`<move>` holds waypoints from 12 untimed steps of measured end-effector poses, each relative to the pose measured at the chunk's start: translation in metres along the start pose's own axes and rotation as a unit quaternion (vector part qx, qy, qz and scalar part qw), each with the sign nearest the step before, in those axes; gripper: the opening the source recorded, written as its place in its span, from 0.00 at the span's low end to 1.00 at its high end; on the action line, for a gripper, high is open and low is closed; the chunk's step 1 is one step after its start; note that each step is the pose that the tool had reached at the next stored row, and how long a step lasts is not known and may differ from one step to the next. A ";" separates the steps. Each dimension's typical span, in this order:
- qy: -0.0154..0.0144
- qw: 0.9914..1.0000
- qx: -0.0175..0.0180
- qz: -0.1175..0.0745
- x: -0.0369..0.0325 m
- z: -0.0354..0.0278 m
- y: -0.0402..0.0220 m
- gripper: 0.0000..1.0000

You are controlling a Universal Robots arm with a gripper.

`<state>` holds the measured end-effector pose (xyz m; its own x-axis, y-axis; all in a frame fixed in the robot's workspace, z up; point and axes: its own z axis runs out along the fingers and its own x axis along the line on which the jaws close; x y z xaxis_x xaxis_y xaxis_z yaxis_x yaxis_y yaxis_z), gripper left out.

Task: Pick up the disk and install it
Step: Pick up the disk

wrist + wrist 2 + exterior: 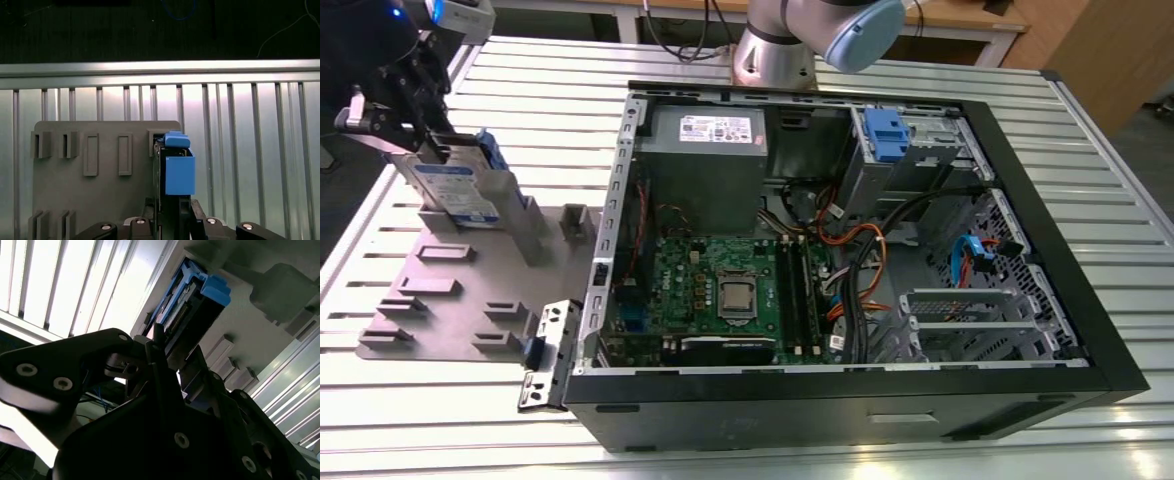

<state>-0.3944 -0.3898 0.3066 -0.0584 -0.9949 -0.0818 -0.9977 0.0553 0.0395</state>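
Slatted aluminium table (1067, 150), lit from above. Grey fixture plate (440, 300) lies along the table's edge at the exterior view's left, and an open computer case (1067, 330) takes the middle.

Arm pose: the gripper (430, 150) hangs over the plate's far corner, wrist pointing down with a slight tilt. The arm's base (774, 50) stands at the table's far edge, behind the case.

Jaws: clasped on the disk (454, 185). In the first wrist view the gripper (172, 220) has a dark finger pressed on either face of the disk (179, 172). The second wrist view shows the gripper (170, 365) with the disk's blue carrier frame (212, 290) jutting out beyond it.

Disk position: on edge, slightly tilted, at the plate's far corner, among the plate's upright posts. Whether it rests in its slot or sits just clear of it, I cannot tell. It is outside the case.

Labels, near to far:
- The disk has a white-and-blue label (450, 180) facing the table's near edge; wording not legible.
- The power supply (707, 170) in the case's far corner has a white sticker (716, 127); print not legible.
- The blue latch (887, 135) on the drive cage has no marking I can make out.
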 end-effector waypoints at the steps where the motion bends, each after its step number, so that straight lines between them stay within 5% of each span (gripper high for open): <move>1: 0.000 1.000 0.000 0.000 0.0000 -0.0001 0.0000 0.37; 2: 0.000 1.000 0.000 0.000 0.0000 -0.0001 0.0000 0.43; 12: 0.001 1.000 0.000 0.000 0.0003 0.0037 -0.0002 0.43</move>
<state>-0.3944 -0.3898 0.3028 -0.0584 -0.9951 -0.0794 -0.9977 0.0554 0.0394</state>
